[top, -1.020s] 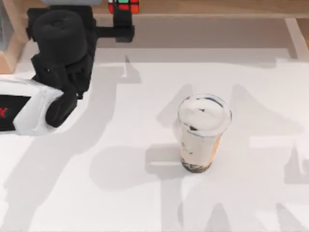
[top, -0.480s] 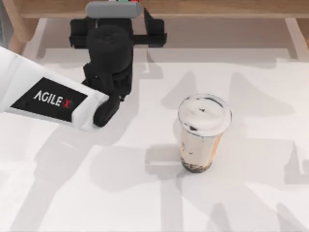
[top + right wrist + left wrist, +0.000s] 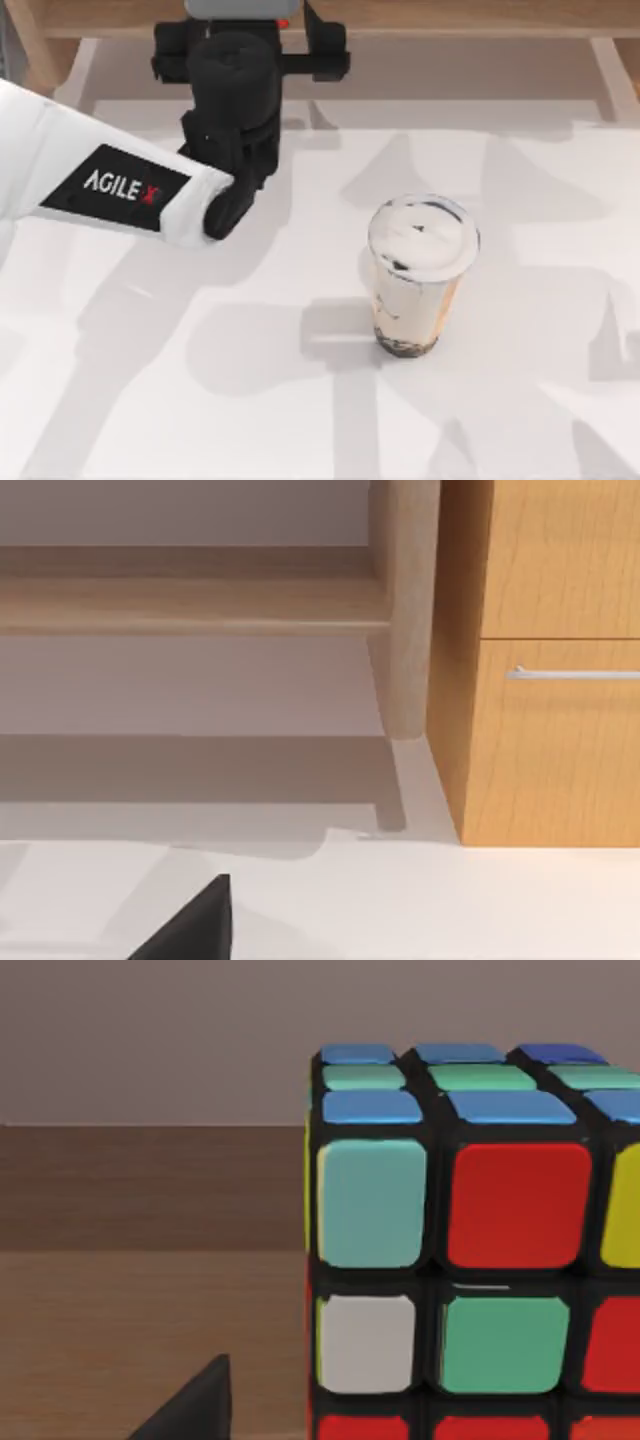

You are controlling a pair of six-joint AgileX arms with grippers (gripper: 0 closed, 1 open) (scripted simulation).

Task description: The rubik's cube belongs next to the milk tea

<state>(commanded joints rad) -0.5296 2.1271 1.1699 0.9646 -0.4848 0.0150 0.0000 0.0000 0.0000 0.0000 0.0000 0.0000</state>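
Showing red, green, blue, white stickers, rubik's cube [image 3: 470, 1250]; finger state unclear.

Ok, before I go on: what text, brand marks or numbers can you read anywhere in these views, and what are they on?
"AGILEX", white letters with the final X in red, on a black panel on the white left arm, top view.
Milk tea: no label or print readable on cup or lid.
Rubik's cube: plain coloured stickers, no writing.
Wooden cabinet in the right wrist view: no lettering.
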